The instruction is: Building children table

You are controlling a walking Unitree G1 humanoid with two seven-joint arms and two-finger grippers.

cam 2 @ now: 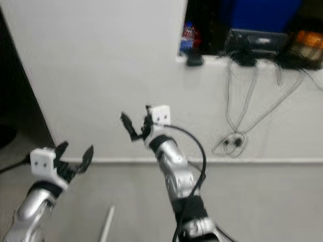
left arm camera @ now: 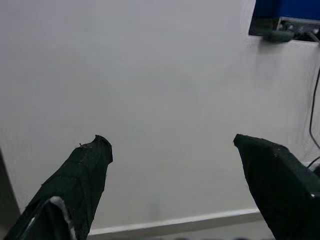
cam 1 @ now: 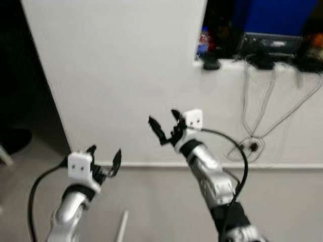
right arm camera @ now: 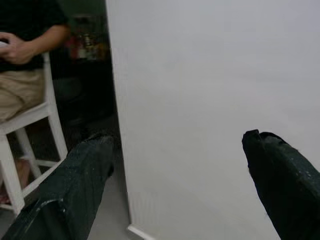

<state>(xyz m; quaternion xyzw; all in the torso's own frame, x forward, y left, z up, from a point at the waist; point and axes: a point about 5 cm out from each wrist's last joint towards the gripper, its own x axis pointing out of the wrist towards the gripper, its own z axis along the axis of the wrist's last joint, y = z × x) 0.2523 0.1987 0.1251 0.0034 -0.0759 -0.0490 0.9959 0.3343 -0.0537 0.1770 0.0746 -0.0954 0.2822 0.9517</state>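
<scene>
Left pincer: my left pincer (cam 1: 106, 160) is raised low on my left in front of the plain white wall (cam 1: 121, 65), its two black fingers (left arm camera: 82, 180) spread wide with nothing between them.
Right pincer: my right pincer (cam 1: 162, 126) is held higher and nearer the middle, also facing the wall, fingers (right arm camera: 280, 175) spread wide and holding nothing.
Arms: both silver arms reach forward, each with a black cable looping off the white wrist block.
Table part: a slim white rod (cam 1: 122, 227), possibly a piece of the children's table, lies on the grey floor (cam 1: 161, 206) between my arms, near the bottom edge of the head view; I cannot tell what it is for sure, and neither pincer touches it.
Wall: it ends in a white skirting board (cam 1: 151, 164) at the floor, and its left edge gives onto a dark opening.
Ledge: up on the right a white ledge (cam 1: 262, 65) carries dark devices and a blue box (cam 1: 270, 15), with thin grey cables (cam 1: 257, 111) hanging down the wall to a coil.
Person: in the right wrist view, beyond the wall's corner, a person in a black top and beige trousers (right arm camera: 22, 60) sits on a white wooden stool (right arm camera: 30, 130).
</scene>
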